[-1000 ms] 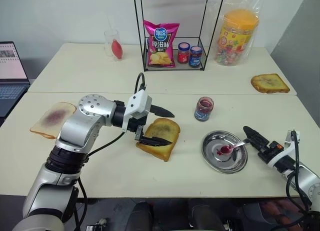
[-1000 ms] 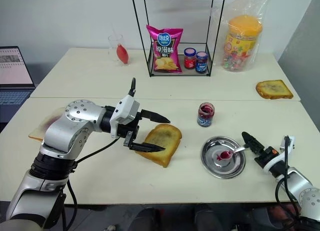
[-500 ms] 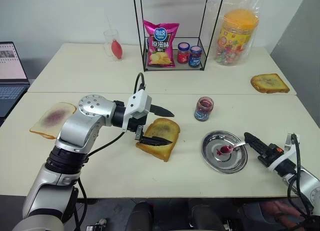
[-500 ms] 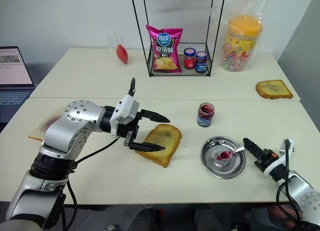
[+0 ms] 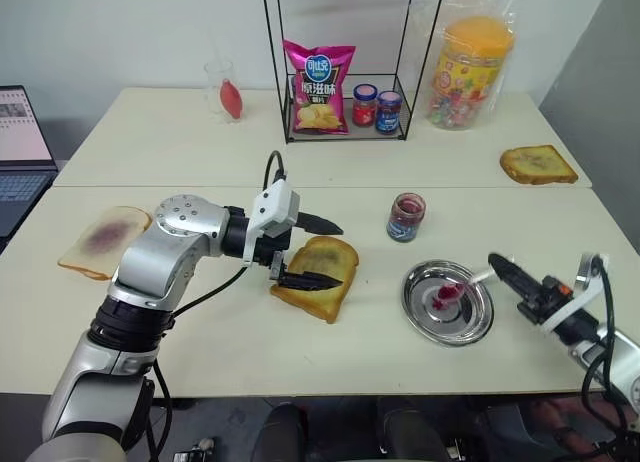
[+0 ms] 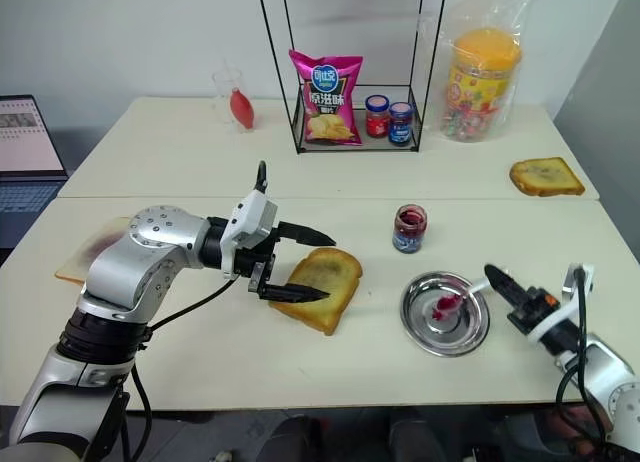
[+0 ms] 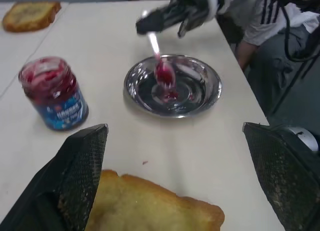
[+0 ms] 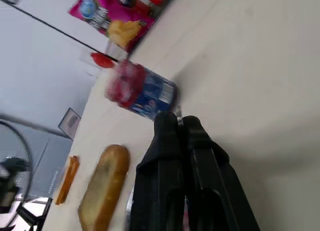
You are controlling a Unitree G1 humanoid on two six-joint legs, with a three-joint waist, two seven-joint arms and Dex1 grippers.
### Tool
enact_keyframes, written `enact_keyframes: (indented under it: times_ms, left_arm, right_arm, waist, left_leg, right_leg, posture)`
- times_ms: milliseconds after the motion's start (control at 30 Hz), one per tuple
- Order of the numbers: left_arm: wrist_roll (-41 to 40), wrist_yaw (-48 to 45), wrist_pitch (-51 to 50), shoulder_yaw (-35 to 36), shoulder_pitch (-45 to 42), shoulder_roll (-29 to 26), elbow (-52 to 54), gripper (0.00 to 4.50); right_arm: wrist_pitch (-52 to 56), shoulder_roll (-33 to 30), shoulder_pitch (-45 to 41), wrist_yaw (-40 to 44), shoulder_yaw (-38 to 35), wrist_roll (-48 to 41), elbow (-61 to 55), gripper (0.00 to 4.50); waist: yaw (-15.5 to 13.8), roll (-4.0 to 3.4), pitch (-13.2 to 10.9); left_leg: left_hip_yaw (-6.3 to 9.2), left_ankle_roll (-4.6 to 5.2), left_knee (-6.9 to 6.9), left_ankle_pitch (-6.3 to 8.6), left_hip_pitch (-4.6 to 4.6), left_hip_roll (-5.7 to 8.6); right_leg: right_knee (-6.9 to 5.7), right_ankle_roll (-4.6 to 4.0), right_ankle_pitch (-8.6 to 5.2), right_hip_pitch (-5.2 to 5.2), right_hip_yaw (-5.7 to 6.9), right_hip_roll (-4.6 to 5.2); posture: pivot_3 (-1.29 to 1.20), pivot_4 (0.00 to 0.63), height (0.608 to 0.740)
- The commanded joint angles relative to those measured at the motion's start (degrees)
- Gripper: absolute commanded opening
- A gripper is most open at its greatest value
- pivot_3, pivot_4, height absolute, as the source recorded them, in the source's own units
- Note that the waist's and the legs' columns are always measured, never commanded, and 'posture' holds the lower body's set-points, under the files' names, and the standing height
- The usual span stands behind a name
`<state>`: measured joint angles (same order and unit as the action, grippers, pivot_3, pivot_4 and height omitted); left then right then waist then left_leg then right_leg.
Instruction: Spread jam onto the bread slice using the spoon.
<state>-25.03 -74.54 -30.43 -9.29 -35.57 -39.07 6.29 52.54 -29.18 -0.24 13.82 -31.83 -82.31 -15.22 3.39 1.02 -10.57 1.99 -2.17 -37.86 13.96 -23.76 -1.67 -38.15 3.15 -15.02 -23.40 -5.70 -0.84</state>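
The right gripper has its jaws clamped on the handle of the spoon, whose jam-stained bowl hangs just above the steel plate. The left gripper, jaws wide apart, hovers well above the bread slice on the counter. The jam jar stands between slice and plate. Carry the spoon level toward the slice to avoid drips. Keep the left jaws clear of the crust while the bowl's back drags across the centre.
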Motion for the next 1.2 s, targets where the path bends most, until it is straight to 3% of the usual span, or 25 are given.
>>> enact_keyframes:
  times_ms: [33,100,267,533,833,1200]
  left_arm:
    - [-2.0,13.9,-6.1,5.7,4.3,5.0,5.0,4.50]
    - [-1.2,20.1,-7.5,7.2,6.0,7.6,7.0,4.50]
    - [-0.9,22.5,-8.7,5.7,6.7,7.7,10.1,4.50]
    - [-0.8,22.7,-7.8,4.3,5.0,6.9,11.6,4.50]
    - [-1.2,23.5,-8.2,4.4,5.0,6.8,12.2,4.50]
    - [-1.3,24.4,-8.1,4.2,4.6,7.5,12.3,4.50]
  right_arm:
    - [-2.3,-3.4,-8.4,-6.8,0.1,-4.5,-6.2,0.03]
    - [-3.1,-4.4,-13.5,-9.4,1.3,-5.6,-6.1,0.03]
    - [-3.7,-5.5,-23.7,-11.9,5.6,-1.4,-1.3,0.03]
    - [-9.1,-6.3,-35.0,-3.7,17.2,20.1,9.4,0.03]
    - [-15.0,-4.0,-36.2,3.2,24.7,35.9,11.7,0.03]
    - [-27.6,-4.0,-31.2,10.8,37.7,58.6,8.6,0.03]
  waist:
    - [0.0,-0.04,0.0]
    - [-0.1,0.01,0.0]
    - [-0.3,0.06,0.0]
    - [-0.5,0.05,0.0]
    - [-0.5,0.05,0.0]
    - [-0.5,0.05,0.0]
  left_leg:
    - [-0.01,0.00,0.00,0.00,0.01,0.00]
    - [-0.03,0.00,-0.05,0.00,0.02,0.00]
    - [0.13,-0.01,-0.04,0.00,-0.04,0.00]
    - [-0.02,-0.01,-0.04,0.00,-0.05,0.02]
    - [-0.03,-0.01,0.00,0.00,-0.10,0.02]
    - [-0.01,-0.01,-0.01,0.00,-0.09,0.02]
  right_leg:
    - [-0.01,0.00,0.00,0.00,-0.02,0.00]
    - [-0.01,0.03,0.02,0.02,-0.05,0.03]
    - [0.03,0.03,0.02,0.02,0.08,0.00]
    - [0.05,0.01,0.04,-0.03,-0.01,0.03]
    - [0.07,-0.28,0.20,-0.08,0.00,0.03]
    - [0.04,-0.27,0.20,-0.09,0.02,0.02]
  posture:
    - [0.00,0.150,0.740]
    - [0.00,0.150,0.740]
    - [0.00,0.150,0.740]
    - [0.00,0.150,0.740]
    - [0.00,0.150,0.740]
    - [0.00,0.150,0.740]
